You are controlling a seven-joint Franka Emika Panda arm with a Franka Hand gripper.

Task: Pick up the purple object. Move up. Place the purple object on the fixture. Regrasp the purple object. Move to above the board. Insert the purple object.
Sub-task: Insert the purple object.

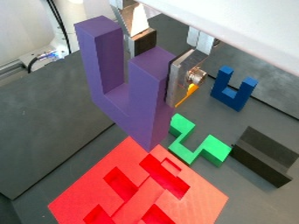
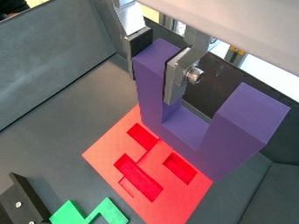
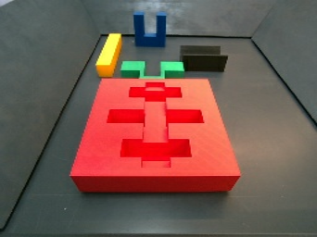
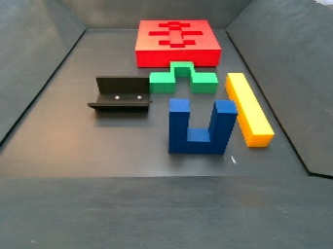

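Note:
In both wrist views my gripper point(image 1: 158, 61) point(image 2: 158, 63) is shut on one prong of the purple object point(image 1: 122, 87) point(image 2: 216, 122). This indigo U-shaped block hangs with its other prong free beside the fingers. Below it lies the red board point(image 1: 135, 188) point(image 2: 107, 149) with its cross-like recesses, also seen in both side views point(image 3: 205, 97) point(image 4: 150, 44). The black fixture point(image 1: 267, 153) point(image 2: 24, 197) point(image 3: 203, 58) point(image 4: 121, 94) stands bare on the floor beside the board. Neither side view shows the gripper or the purple object.
A green notched block point(image 1: 193, 140) point(image 3: 155, 68) point(image 4: 182, 76) lies against the board's end. A brighter blue U-shaped block point(image 1: 233, 87) point(image 3: 150, 28) point(image 4: 198, 124) stands upright beyond it. A yellow bar point(image 3: 109, 54) point(image 4: 247, 107) lies alongside. Dark walls enclose the floor.

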